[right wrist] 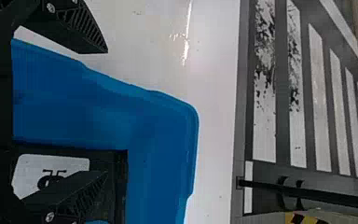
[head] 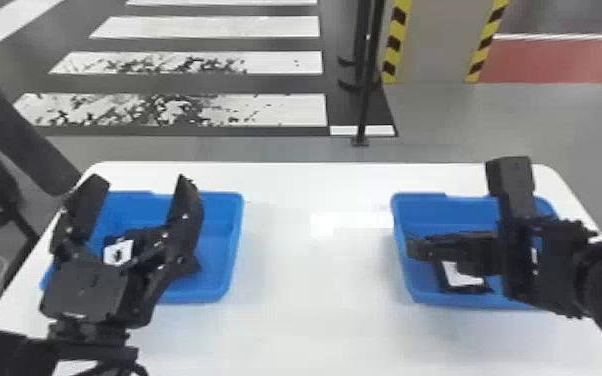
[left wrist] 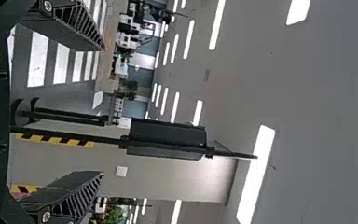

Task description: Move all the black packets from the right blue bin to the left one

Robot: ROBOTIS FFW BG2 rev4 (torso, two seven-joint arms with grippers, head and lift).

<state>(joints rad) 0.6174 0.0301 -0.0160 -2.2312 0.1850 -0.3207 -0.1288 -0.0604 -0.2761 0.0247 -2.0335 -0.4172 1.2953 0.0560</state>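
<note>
Beyond the white table (head: 310, 305), pale stripes (head: 215, 26) cross grey floor (head: 490, 130); left gripper (head: 140, 181) and right gripper (head: 460, 207) have fingers spread.

Bright scene; strip lights (left wrist: 256, 173) glow on ceiling (left wrist: 321, 93), left wrist view. Glare patch on worktop (head: 315, 280), head view; thin streak, right wrist view. Soft shadow beside right blue bin (head: 435, 215).

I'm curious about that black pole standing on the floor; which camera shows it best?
The left wrist view: it catches the pole higher up, with its dark box. Head and right wrist views show its foot and lower part.
</note>
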